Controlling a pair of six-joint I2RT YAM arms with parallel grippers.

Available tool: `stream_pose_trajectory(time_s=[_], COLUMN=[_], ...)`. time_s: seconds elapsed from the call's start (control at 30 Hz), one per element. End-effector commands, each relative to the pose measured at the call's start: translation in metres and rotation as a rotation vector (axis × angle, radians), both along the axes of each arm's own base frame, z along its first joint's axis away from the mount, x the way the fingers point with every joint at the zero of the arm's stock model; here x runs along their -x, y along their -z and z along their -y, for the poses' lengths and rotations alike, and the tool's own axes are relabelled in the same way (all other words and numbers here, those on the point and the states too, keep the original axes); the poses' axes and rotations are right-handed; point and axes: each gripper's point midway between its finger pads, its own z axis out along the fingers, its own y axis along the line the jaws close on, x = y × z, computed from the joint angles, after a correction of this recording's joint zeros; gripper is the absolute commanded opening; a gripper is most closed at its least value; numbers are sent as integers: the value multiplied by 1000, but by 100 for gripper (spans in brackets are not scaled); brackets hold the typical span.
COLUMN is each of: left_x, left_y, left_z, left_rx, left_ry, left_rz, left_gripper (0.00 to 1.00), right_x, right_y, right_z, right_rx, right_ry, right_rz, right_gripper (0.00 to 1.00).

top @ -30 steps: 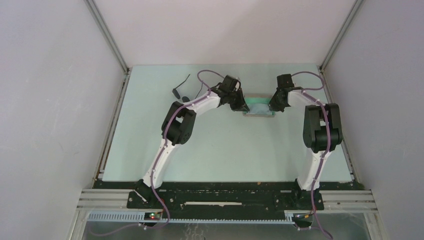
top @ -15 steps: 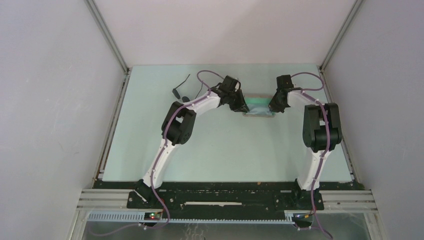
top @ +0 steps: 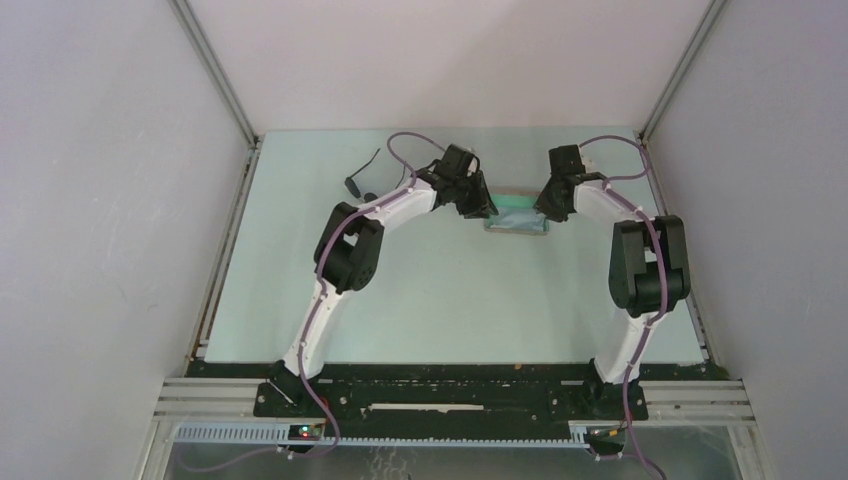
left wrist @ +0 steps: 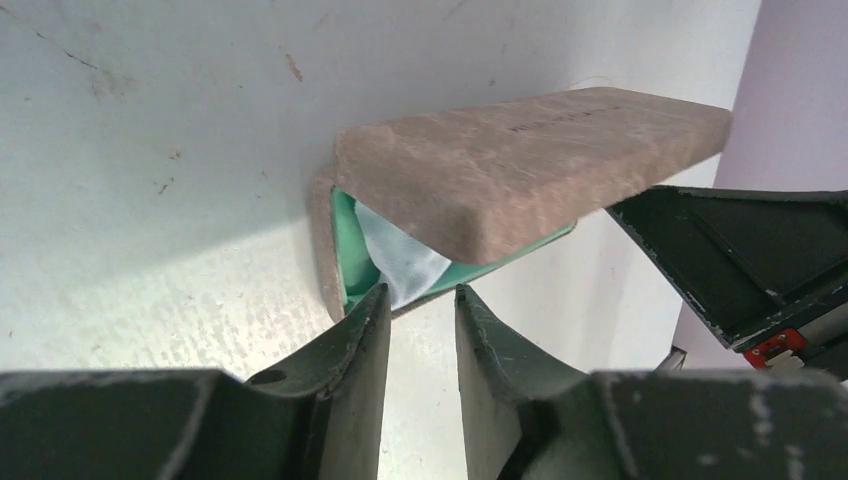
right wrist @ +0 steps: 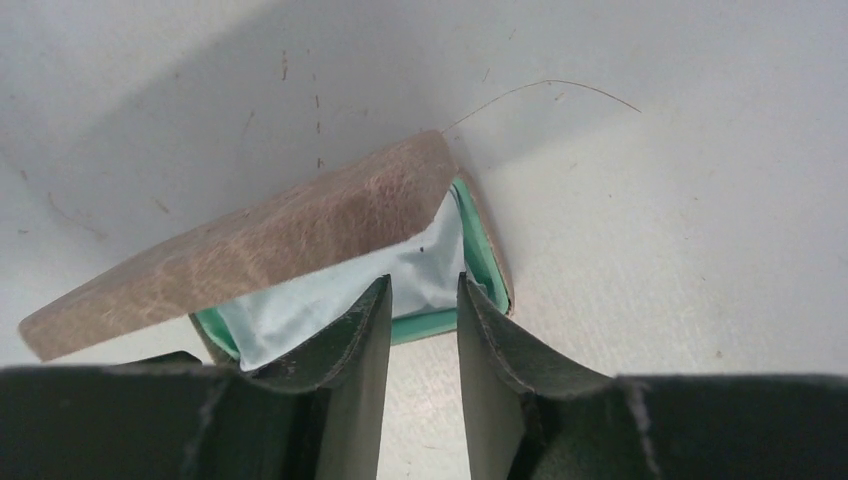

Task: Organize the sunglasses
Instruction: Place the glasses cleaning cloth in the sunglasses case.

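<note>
Near the desk [top: 450,290] far edge, the left end effector [left wrist: 420,300] and right end effector [right wrist: 422,290] sit released at opposite ends of the half-open case [left wrist: 520,170], sunglasses [top: 353,183] well apart leftward.

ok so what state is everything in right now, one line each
case: lid ajar, raised partway
cloth: tucked inside the case, under the lid
sunglasses: lying outside the case, off to its left, nothing touching them
left gripper: open, holding nothing
right gripper: open, holding nothing
</note>
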Motion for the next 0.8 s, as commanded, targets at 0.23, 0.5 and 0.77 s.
stream_pose_trajectory(time_s=[0.23,0.5,0.77], left_x=[20,65,110], left_y=[-72,-73,-77], left_z=[-16,-74,-109], left_rx=[27,-16,-21], left_ry=[7,-32,-52], left_rz=[118,108,104], left_gripper=[35,34,34], right_x=[0,-20,-25], right_y=[-27,-14,18], right_z=[-46,-70,-81], right_rx=[-166,-244,-239], right_ry=[-128,-139,-120], right_rz=[117,159,112], right_gripper=[17,9,8])
